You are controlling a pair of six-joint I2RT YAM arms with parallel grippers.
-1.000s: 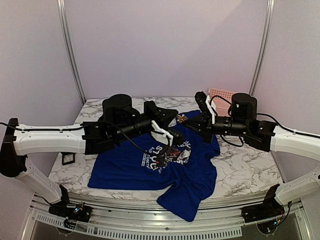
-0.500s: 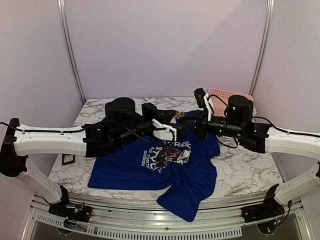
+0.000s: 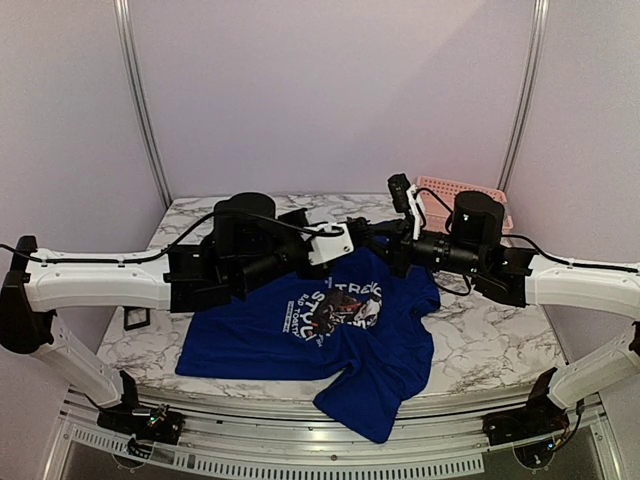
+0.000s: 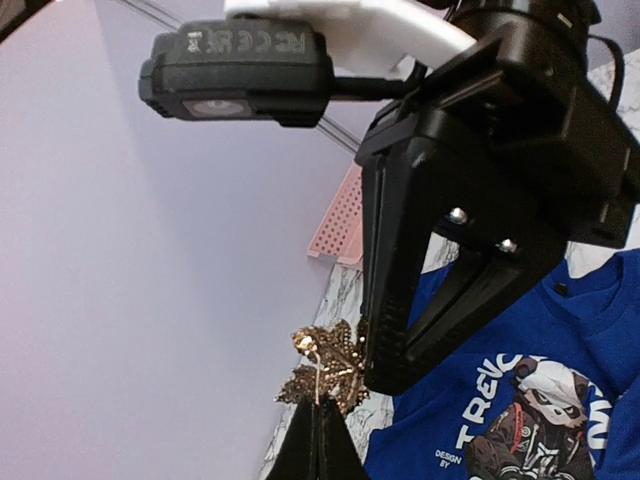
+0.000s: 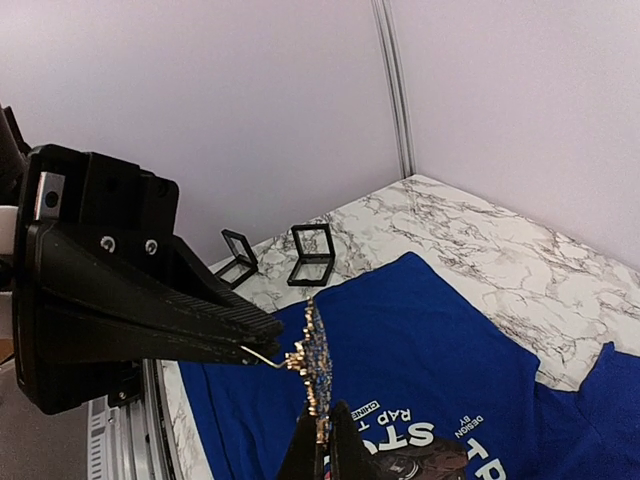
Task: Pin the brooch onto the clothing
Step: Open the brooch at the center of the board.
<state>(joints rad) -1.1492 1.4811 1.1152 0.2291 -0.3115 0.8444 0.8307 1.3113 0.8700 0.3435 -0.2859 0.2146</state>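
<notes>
Gold filigree leaf-shaped metal brooch (image 5: pixel 313 362) is up in the air over the collar end of the shirt, between 2 gripper tips. Right gripper (image 5: pixel 318 446) is pinched tight on its lower edge. Left gripper (image 4: pixel 318 448) is clamped on the thin gold pin that juts sideways.

Royal-blue short-sleeved T-shirt (image 3: pixel 250 345) lies below on the white marble-pattern table (image 3: pixel 495 340), panda print up, 1 corner hanging over the near edge.

Pink perforated plastic basket (image 3: pixel 448 189) sits at the far right. 2 small black square frames (image 5: pixel 311 256) stand on the marble beside the shirt.
</notes>
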